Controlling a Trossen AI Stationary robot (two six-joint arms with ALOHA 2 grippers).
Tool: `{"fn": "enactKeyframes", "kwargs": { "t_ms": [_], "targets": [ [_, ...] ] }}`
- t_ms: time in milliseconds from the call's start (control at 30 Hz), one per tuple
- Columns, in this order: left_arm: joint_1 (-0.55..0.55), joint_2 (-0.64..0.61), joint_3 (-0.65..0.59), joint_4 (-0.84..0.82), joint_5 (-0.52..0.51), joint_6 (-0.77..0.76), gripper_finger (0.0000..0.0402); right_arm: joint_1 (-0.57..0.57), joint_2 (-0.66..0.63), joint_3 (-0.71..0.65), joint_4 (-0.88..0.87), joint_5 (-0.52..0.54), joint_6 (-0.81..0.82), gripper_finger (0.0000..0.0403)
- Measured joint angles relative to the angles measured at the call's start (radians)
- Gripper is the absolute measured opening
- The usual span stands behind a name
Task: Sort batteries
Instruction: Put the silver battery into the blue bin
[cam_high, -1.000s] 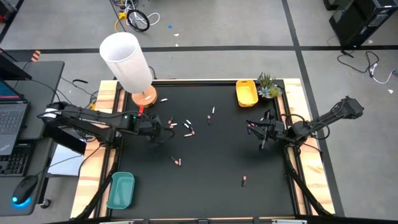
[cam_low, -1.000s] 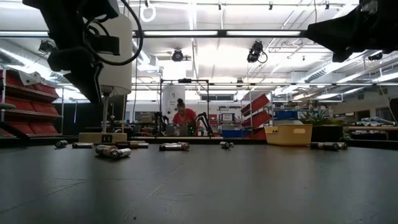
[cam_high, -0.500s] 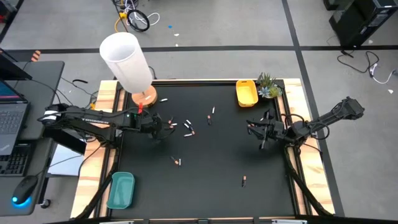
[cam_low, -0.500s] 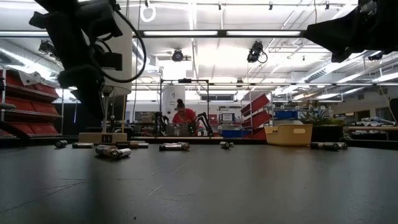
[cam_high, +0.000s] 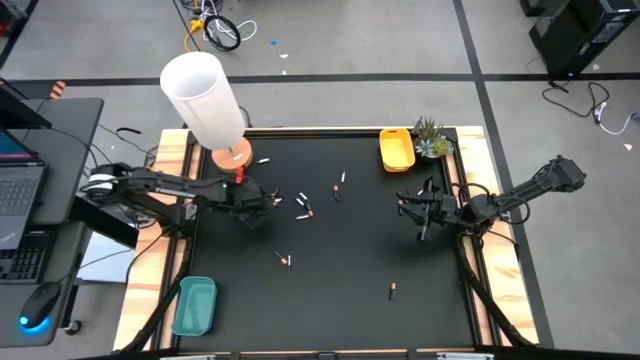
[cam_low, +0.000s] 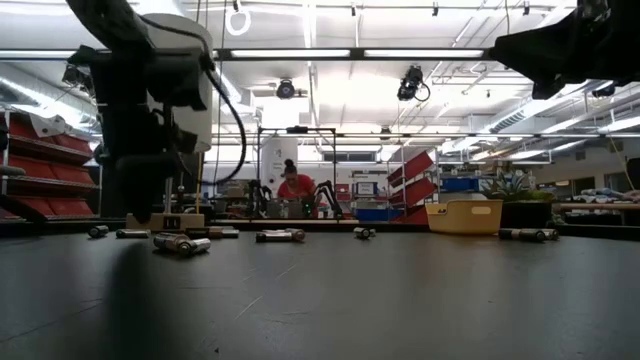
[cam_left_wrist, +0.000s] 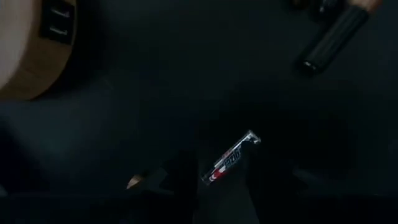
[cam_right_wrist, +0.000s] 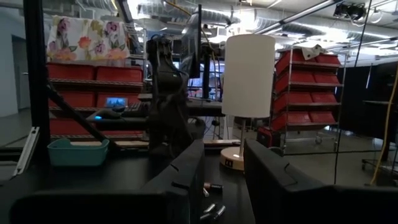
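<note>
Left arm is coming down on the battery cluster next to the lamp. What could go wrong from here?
1. The left tool hangs over a white-and-red battery with other batteries lying close by; closing may nudge a neighbour away or catch two.
2. The lamp base sits right beside that arm; a wide swing might clip it.
3. The teal tray and yellow tray sit at opposite corners, so a loosely held battery could drop on the way.

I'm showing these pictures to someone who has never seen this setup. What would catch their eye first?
Probably the tall white lamp on its round wooden base at the table's far left corner. Next, the small batteries scattered over the black mat, with a yellow tray at the far right edge and a teal tray at the near left corner. The left gripper hovers by the battery cluster; the right gripper waits near the right edge.
</note>
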Motion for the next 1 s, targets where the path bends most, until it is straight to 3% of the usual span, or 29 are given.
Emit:
{"fn": "enactKeyframes", "kwargs": {
  "t_ms": [367, 667, 1000],
  "targets": [
    [-0.001, 0.015, 0.001, 0.010, -0.025, 0.067, 0.0135, 0.000, 0.000, 0.000, -0.001, 0.000, 0.000, 0.0098],
    [-0.001, -0.013, 0.002, 0.010, 0.123, 0.105, 0.0135, 0.000, 0.000, 0.000, -0.003, 0.000, 0.000, 0.0097],
    [-0.002, 0.059, 0.002, 0.021, 0.169, 0.151, 0.0128, 0.000, 0.000, 0.000, -0.003, -0.002, 0.000, 0.0095]
  ]
}}
